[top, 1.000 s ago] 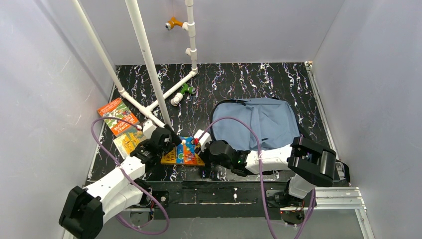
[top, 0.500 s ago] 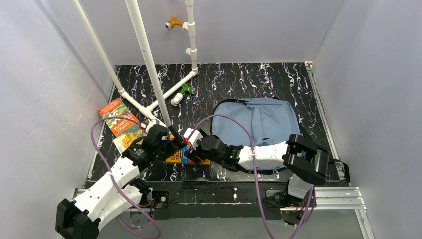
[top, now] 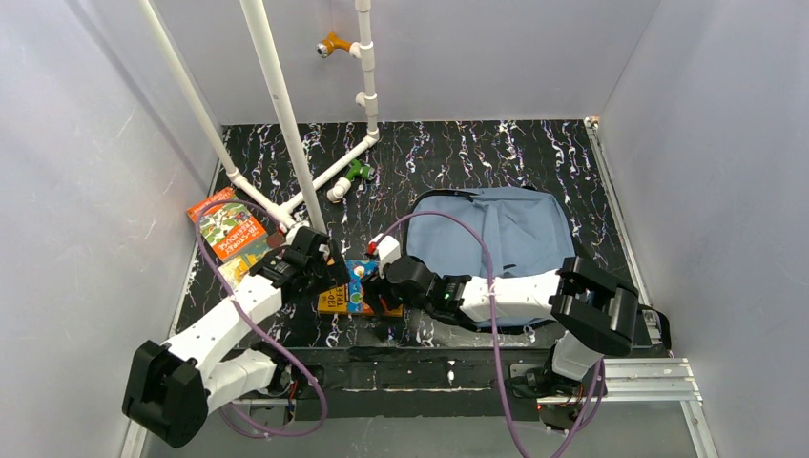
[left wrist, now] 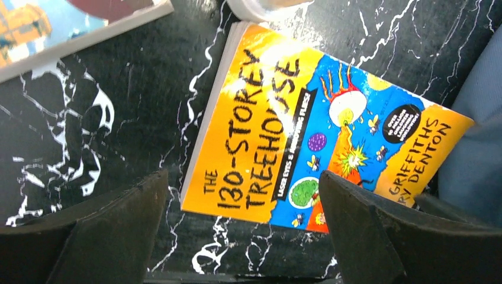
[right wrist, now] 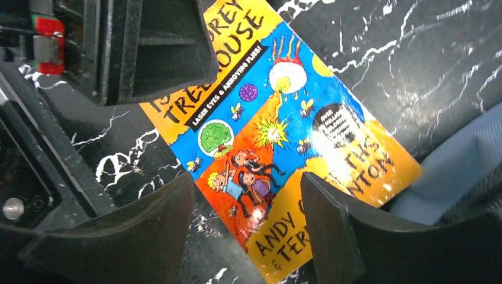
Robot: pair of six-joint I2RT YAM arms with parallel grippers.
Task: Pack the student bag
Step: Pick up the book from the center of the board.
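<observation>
Books take up a small part of the left half. Treehouse paperback (top: 348, 298) lies flat on the black marbled table (top: 458, 153) near the bottom middle of the top view, and both grippers crowd right over it. Left gripper (left wrist: 240, 180) is spread wide with nothing in it, the cover showing between its fingers. Right gripper (right wrist: 245, 180) has its jaws apart too and isn't clamped on anything. In its wrist view the left one's black body fills the upper left, so the two are nearly nose to nose.

Orange-and-green book (top: 224, 224) and a yellowish book (top: 243, 272) just below it sit by the left wall. White pipe frame (top: 286, 124) slants down from the top to just behind the left gripper, with a green fitting (top: 360, 170) on the table further up.

Student bag (top: 506, 229) lies flat right of centre, with the right arm stretched across its lower edge. The paperback's right corner reaches the blue fabric, touching or overlapping, can't tell which. Bare table is mostly along the top, plus a strip right of the bag.
</observation>
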